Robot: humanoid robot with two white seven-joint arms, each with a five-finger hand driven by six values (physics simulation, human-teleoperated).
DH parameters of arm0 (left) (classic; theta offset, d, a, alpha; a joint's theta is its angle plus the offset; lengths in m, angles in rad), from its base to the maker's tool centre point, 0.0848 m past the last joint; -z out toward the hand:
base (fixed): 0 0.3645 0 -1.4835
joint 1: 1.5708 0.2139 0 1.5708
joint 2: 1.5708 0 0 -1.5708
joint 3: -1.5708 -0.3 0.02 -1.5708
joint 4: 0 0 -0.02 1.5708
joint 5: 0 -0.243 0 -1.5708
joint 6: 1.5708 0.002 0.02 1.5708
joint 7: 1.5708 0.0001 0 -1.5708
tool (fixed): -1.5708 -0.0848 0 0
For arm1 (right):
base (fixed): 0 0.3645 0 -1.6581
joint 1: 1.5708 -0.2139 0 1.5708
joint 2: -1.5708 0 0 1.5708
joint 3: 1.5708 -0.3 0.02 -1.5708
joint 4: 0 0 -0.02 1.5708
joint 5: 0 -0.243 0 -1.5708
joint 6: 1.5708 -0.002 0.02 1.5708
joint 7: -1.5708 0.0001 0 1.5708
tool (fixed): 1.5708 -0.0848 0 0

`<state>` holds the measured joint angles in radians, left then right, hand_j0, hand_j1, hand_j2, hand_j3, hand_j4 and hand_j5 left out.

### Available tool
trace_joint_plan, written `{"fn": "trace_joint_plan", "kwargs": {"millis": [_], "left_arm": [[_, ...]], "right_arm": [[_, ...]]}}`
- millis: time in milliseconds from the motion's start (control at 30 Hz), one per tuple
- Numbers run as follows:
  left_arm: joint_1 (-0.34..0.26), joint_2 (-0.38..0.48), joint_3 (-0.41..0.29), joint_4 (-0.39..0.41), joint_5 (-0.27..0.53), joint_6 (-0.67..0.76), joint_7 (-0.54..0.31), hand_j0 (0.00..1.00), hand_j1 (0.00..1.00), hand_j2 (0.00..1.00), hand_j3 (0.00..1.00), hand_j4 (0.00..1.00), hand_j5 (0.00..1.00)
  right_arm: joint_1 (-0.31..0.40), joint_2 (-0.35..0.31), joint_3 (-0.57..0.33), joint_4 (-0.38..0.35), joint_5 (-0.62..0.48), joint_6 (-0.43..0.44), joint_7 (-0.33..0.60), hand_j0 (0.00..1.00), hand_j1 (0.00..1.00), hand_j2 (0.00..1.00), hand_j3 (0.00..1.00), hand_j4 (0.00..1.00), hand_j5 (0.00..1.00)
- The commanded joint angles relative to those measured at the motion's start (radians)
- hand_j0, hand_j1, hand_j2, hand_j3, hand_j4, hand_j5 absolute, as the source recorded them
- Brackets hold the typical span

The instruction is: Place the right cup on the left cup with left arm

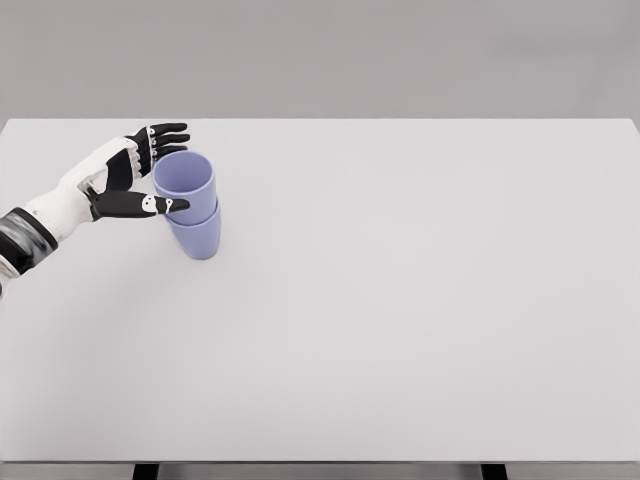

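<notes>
Head view: left hand [140, 175] spread beside stacked cups [190, 205], table [420, 320] beyond

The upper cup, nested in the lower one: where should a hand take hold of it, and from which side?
Grip the upper cup around its exposed wall just below the rim, coming from the left, where the left hand already is, fingers spread. It stands upright, and only this upper band shows above the lower cup.

We see a bright, even, diffuse render with no glare. The table [400, 330] stays uniformly pale, and shadows under the cups [192, 205] are barely visible. Edges look slightly soft; there is no distortion at the borders.
</notes>
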<state>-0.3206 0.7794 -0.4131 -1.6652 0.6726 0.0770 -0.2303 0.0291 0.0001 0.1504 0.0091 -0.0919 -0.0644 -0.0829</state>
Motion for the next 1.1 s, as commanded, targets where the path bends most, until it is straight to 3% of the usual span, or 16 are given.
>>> {"fn": "trace_joint_plan", "kwargs": {"millis": [0, 67, 567, 900, 1067], "left_arm": [[0.000, 0.001, 0.002, -0.002, 0.004, 0.000, -0.001, 0.91, 0.91, 0.91, 0.91, 0.91, 0.91], [0.000, 0.003, 0.002, -0.004, 0.002, 0.000, 0.000, 1.00, 1.00, 1.00, 1.00, 1.00, 1.00], [-0.002, 0.012, 0.007, -0.016, 0.004, 0.000, -0.001, 1.00, 1.00, 1.00, 1.00, 1.00, 1.00], [-0.002, 0.035, 0.016, -0.082, 0.013, -0.002, -0.001, 1.00, 1.00, 1.00, 1.00, 1.00, 1.00], [0.012, 0.067, 0.063, -0.094, 0.028, -0.002, 0.000, 1.00, 1.00, 1.00, 1.00, 1.00, 1.00]], "right_arm": [[0.000, 0.000, 0.000, 0.000, 0.000, -0.002, 0.000, 1.00, 1.00, 1.00, 1.00, 1.00, 1.00], [0.000, 0.000, 0.000, 0.000, 0.000, 0.000, 0.000, 1.00, 1.00, 1.00, 1.00, 1.00, 1.00], [0.000, 0.000, 0.000, 0.000, 0.000, 0.000, 0.000, 1.00, 1.00, 1.00, 1.00, 1.00, 1.00], [0.000, 0.000, 0.000, 0.000, 0.000, -0.002, 0.000, 1.00, 1.00, 1.00, 1.00, 1.00, 1.00], [0.000, 0.000, 0.000, 0.000, 0.000, 0.000, 0.000, 1.00, 1.00, 1.00, 1.00, 1.00, 1.00]]}}
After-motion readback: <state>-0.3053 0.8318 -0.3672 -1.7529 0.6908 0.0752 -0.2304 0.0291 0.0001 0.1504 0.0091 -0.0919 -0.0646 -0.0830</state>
